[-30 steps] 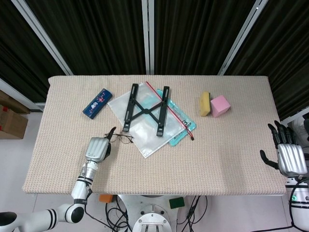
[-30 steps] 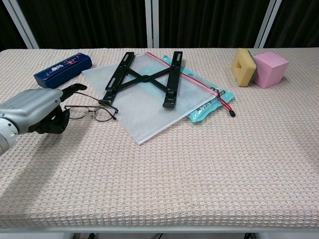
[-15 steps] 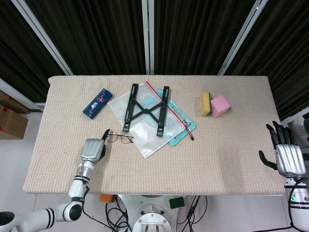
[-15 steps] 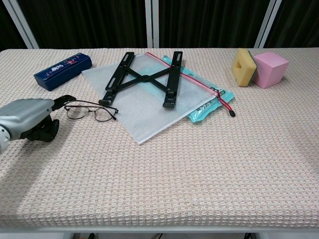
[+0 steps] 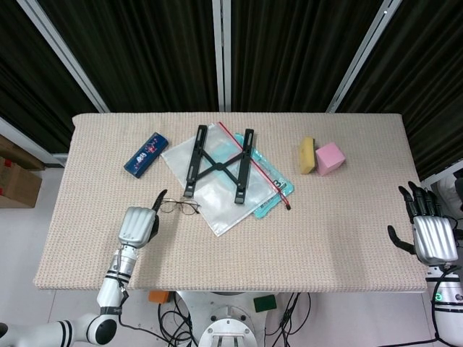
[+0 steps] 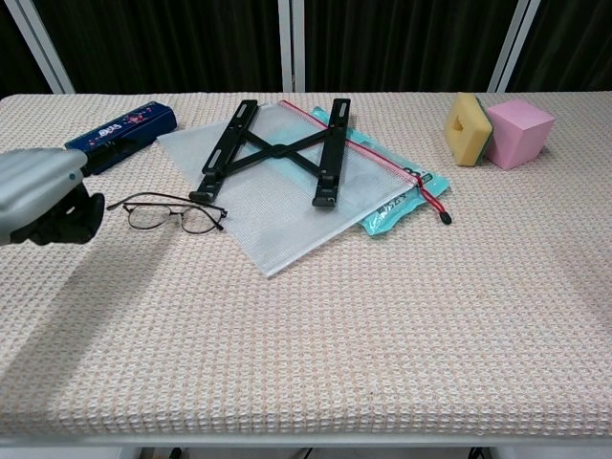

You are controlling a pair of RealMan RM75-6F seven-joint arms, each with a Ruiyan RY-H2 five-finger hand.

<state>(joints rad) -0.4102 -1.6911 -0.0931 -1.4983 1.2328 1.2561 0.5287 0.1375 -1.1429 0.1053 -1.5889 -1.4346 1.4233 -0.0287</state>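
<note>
One left hand [image 5: 137, 225] beside glasses [image 5: 180, 207], fingers curled, holding nothing

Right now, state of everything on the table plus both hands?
glasses: folded, flat, not held
stand: folded flat on pouch
zip pouch: zipped, lying flat
pencil case: closed
left hand: fingers curled, holding nothing
right hand: open, off the table edge
</note>
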